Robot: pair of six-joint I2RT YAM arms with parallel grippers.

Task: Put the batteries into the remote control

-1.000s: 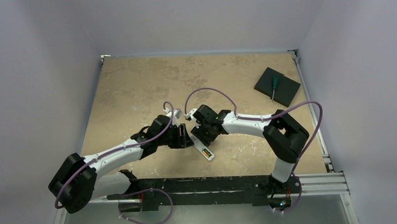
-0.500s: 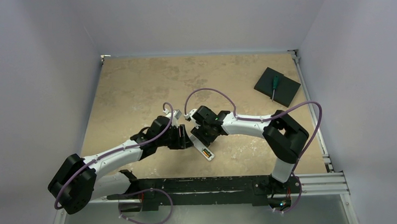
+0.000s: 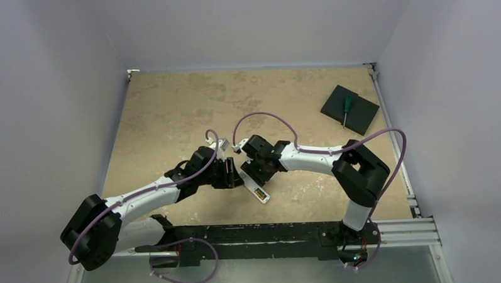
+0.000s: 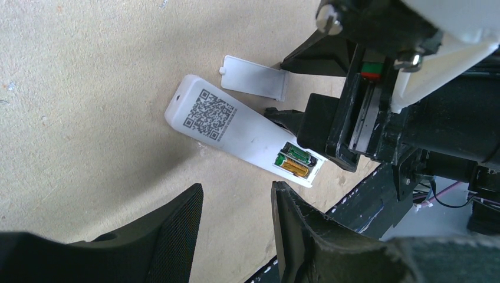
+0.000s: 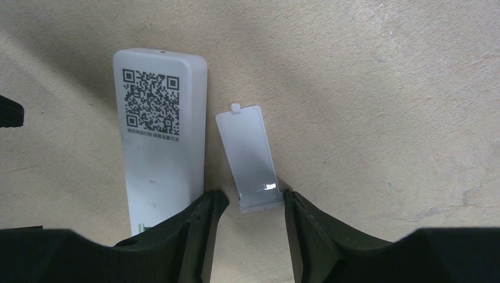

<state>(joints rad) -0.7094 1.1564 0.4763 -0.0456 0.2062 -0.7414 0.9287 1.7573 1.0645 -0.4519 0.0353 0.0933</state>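
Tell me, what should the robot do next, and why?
Probably the right gripper should close its jaws on the small white plastic battery cover lying between them. Both small cylindrical batteries already sit in the open recess of the slim white rectangular remote control, so the cover seems to be what remains.

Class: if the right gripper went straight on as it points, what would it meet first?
Probably the small white plastic battery cover, lying beside the slim white remote; depth is unclear.
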